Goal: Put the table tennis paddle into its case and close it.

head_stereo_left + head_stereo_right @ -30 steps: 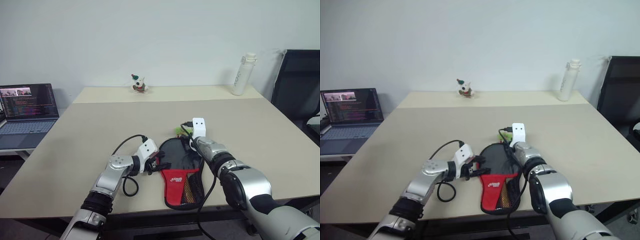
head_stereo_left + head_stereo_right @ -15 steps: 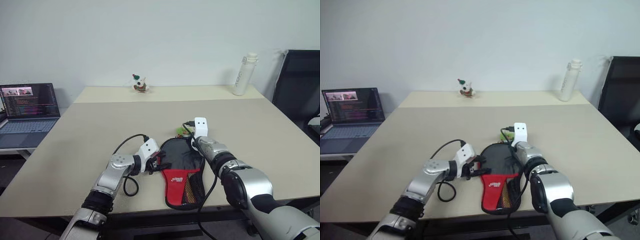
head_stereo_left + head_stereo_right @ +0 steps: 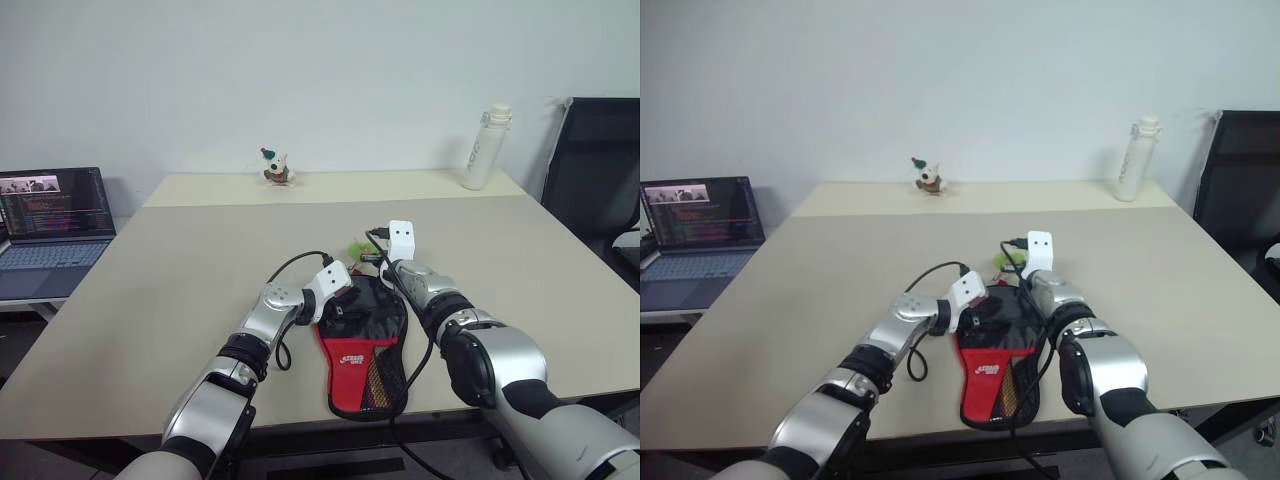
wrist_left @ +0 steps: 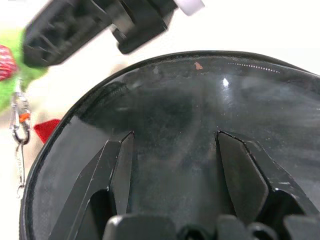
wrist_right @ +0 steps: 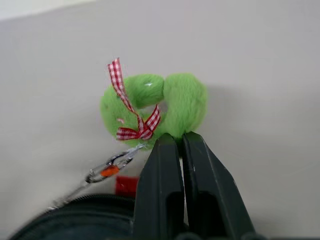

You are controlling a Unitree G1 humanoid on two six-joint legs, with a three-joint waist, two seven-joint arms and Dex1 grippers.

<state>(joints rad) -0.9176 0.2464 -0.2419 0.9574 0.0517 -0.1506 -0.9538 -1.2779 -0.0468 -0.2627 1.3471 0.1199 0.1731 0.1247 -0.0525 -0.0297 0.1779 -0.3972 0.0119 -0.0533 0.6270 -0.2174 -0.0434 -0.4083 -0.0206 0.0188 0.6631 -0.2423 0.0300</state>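
Right hand [image 5: 181, 142]: fingers pressed together, their tips at the near edge of the fluffy green pull charm [image 5: 152, 107], which bears a red-and-white checked ribbon [image 5: 132, 120] and hangs by a small metal clip [image 5: 107, 170] from the zipper edge of the case [image 3: 362, 340]. Whether a fold of the charm is pinched between the fingertips cannot be told.

Left hand [image 4: 175, 150]: fingers apart, poised over the glossy black upper panel of the case; the two black fingers [image 4: 117, 170] lie just above the panel, contact uncertain.

Case: flat on the beige desk [image 3: 180, 270] near its front edge, rounded black end pointing away from the robot, red lower part with white logo and mesh panel toward it. The charm lies on the desk just beyond the rounded end.

Background: a laptop [image 3: 55, 225] at far left, a small figurine [image 3: 274, 167] and a white bottle [image 3: 485, 147] along the far edge, a black chair [image 3: 598, 180] at right.
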